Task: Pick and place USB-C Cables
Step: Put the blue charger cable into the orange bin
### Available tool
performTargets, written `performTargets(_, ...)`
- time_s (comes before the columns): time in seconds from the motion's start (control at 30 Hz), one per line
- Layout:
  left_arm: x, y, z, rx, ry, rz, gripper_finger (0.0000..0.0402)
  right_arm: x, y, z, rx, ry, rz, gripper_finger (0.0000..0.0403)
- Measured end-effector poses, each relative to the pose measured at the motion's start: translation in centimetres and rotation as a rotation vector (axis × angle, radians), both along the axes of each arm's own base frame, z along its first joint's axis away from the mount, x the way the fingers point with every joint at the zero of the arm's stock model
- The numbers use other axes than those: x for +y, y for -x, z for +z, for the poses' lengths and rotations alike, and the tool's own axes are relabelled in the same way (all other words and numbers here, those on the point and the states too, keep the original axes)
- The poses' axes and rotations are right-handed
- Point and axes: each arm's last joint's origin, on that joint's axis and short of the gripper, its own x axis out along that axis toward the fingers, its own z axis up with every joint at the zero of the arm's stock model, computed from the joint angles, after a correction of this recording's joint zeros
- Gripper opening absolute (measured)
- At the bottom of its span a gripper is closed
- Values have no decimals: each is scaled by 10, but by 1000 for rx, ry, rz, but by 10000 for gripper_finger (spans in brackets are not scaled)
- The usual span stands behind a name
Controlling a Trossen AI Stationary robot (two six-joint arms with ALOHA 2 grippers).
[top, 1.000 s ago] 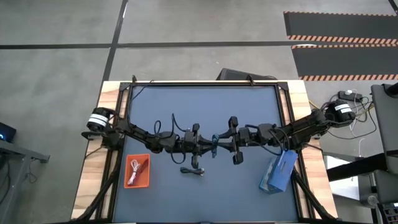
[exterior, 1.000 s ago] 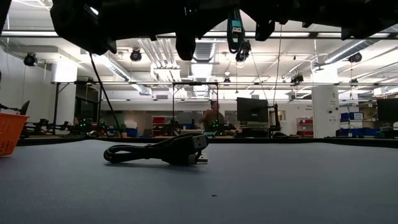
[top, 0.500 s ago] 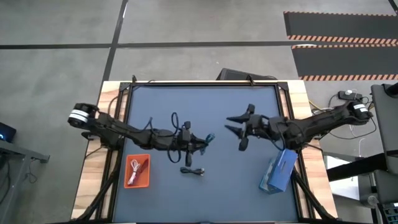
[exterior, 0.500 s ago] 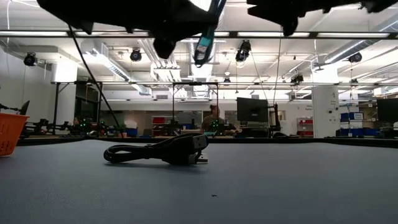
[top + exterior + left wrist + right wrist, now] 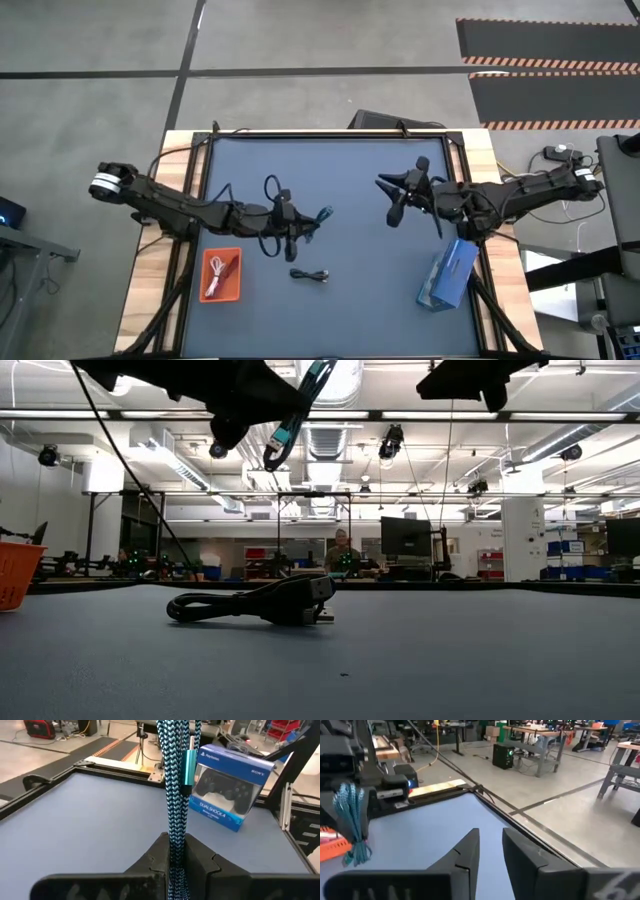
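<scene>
Cables, four by count: the braided teal-blue USB-C cable [image 5: 176, 795] is pinched tight in the left gripper [image 5: 303, 229], up off the dark blue table [image 5: 330, 175]; the black bundled cable [image 5: 310, 275] lies on the mat below it; white cable [image 5: 213, 281] and magenta-pink cable [image 5: 222, 265] sit in the orange plastic tray [image 5: 233, 291]. One upright blue controller box [image 5: 447, 276] rests near the right edge. Right gripper [image 5: 393, 203], fingers slightly parted, holds nothing. Since a second ago the grippers have separated and the left has carried the teal cable toward the tray.
</scene>
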Motion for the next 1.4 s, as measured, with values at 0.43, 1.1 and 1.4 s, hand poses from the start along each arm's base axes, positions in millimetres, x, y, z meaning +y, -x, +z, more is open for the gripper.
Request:
performTargets(0.43,-3,18,4,184,183,55,17,-27,29,5,268,-68,-583,10)
performTargets(1.1,-16,68,47,794,362,342,17,-26,18,4,317,-72,-549,9)
performTargets(1.4,-25,82,41,1095,440,460,17,-18,-6,-2,369,-154,-241,9)
